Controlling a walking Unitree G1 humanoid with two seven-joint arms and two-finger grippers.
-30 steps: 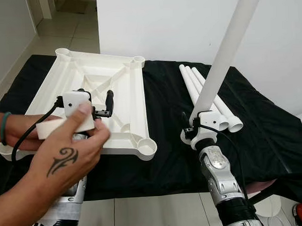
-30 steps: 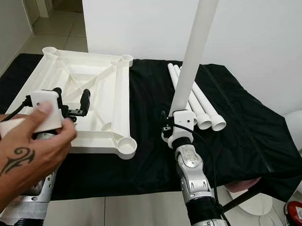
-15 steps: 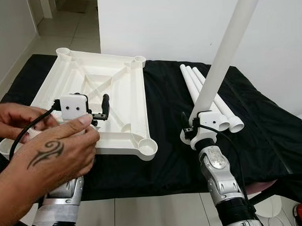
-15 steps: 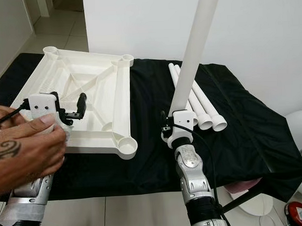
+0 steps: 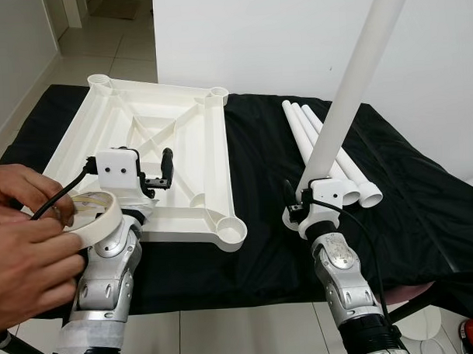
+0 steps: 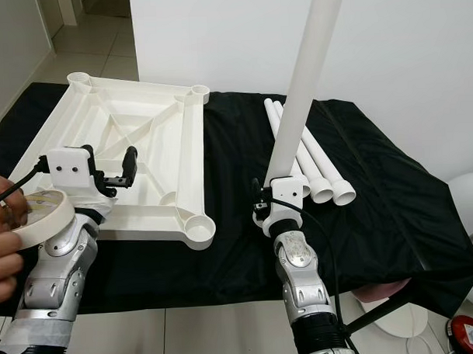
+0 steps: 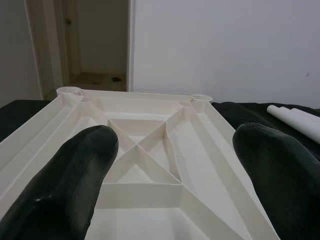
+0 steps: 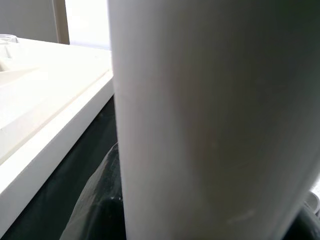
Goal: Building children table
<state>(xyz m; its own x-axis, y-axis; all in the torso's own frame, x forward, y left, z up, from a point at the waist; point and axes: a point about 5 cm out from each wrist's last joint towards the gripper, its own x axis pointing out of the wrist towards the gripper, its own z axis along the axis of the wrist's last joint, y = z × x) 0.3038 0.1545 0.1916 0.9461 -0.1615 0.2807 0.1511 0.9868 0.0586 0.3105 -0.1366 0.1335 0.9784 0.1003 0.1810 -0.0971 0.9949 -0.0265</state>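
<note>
An upturned white table top (image 5: 184, 132) with round corner sockets lies on the black cloth, at the left. My left gripper (image 5: 152, 168) hovers over its near edge, open and empty; the left wrist view looks between its fingers (image 7: 75, 170) at the ribbed underside (image 7: 150, 150). My right gripper (image 5: 311, 201) is shut on a white table leg (image 5: 350, 87), held upright and leaning slightly right over the cloth, right of the near socket (image 5: 232, 233). Three more legs (image 5: 329, 154) lie side by side behind it.
A person's hands (image 5: 25, 246) hold a roll of tape (image 5: 90, 221) right beside my left wrist. The black cloth (image 5: 416, 209) drapes over the table's edges. A white wall stands behind; tiled floor lies at the far left.
The person's hands have come off my left wrist and drawn back leftward, now holding the tape roll in plain sight. My right gripper and its leg have stayed put.
</note>
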